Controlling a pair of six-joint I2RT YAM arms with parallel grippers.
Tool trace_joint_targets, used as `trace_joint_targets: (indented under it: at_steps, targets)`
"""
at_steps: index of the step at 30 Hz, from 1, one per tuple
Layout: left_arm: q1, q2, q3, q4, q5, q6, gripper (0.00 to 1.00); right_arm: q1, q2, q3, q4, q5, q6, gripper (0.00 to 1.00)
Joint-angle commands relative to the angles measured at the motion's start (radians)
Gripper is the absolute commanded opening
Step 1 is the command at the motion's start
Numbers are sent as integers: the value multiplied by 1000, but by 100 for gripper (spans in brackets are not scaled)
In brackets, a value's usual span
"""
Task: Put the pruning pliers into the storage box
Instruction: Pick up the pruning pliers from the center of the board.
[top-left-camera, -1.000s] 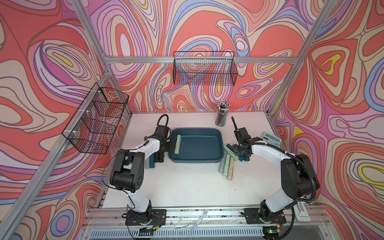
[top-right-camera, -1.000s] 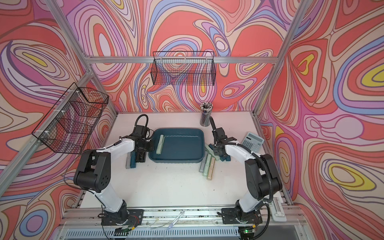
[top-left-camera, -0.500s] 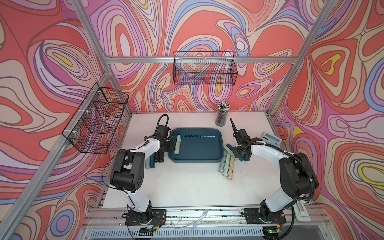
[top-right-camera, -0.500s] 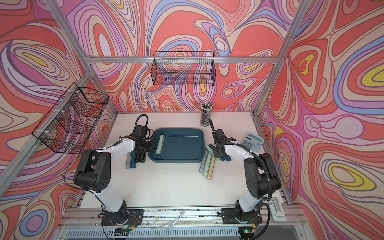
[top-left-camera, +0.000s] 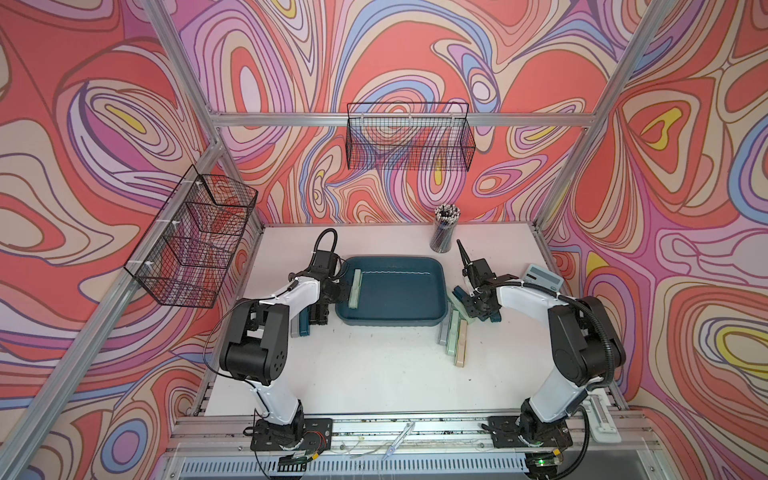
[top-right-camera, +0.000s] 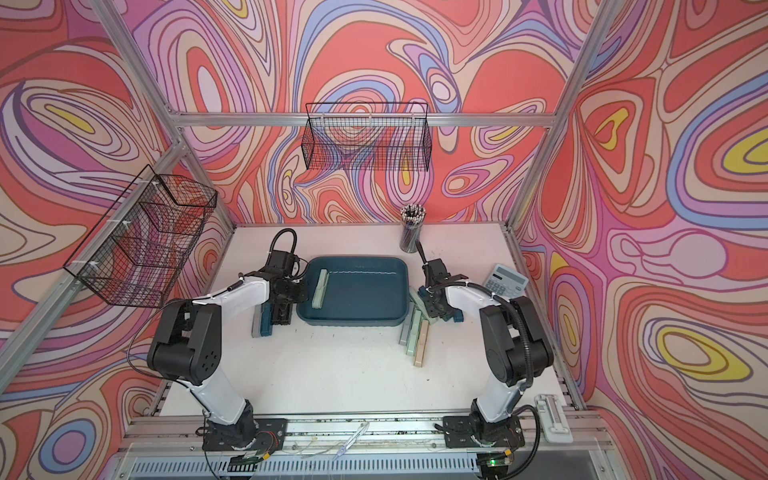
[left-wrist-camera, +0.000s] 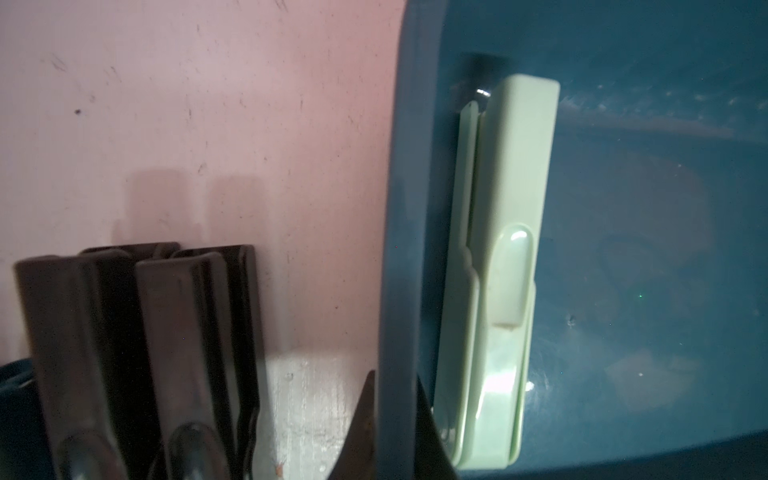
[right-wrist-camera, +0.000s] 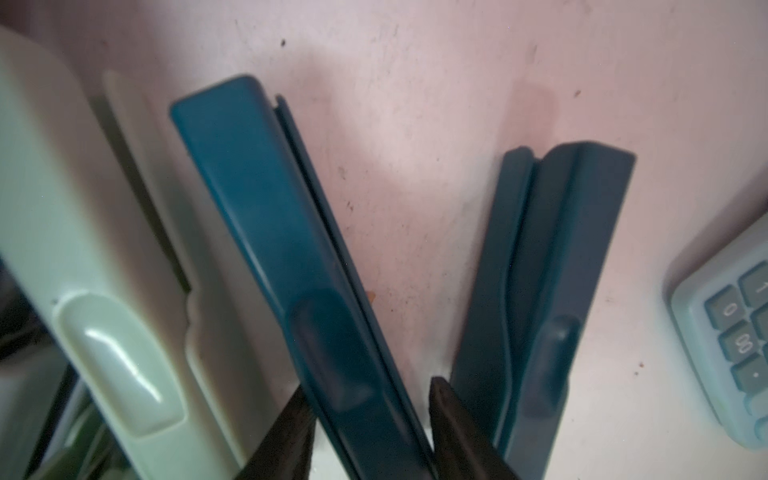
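Carrying is what you are setting up: the teal-blue pliers (right-wrist-camera: 291, 257) are sitting between the jaws of the right gripper (right-wrist-camera: 370, 392). The jaws are clamping both long flanks near the thumb-slide end, and the far end is pointing away from the pincer. You are working just off the right wall of the storage box (top-left-camera: 390, 323), toward the right edge of the table (top-left-camera: 353, 374). Lift straight, clearing the second teal pair (right-wrist-camera: 552, 270) and the rim before swinging over. The left gripper (left-wrist-camera: 395, 395) is pinching the box's left rim, steadying it beside the mint pliers (left-wrist-camera: 511, 208) already inside.
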Motion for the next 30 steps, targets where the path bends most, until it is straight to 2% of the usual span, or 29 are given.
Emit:
trace_joint_targets:
  at_steps: [1,10,18,23,30]
  targets:
    - [-2,-24,4,-6,-27,24,0,0,21,27,15,-42,-23,42]
    - [0,-24,4,-3,-22,20,0,-1,0,33,20,-30,-12,22]
    - [-1,-29,-4,8,-3,8,0,0,-75,87,-6,27,55,14]
    - [-1,-38,-11,15,7,-1,0,6,-133,137,5,-29,148,13]
    - [-1,-45,-18,21,15,-11,0,177,-149,222,83,18,317,12]
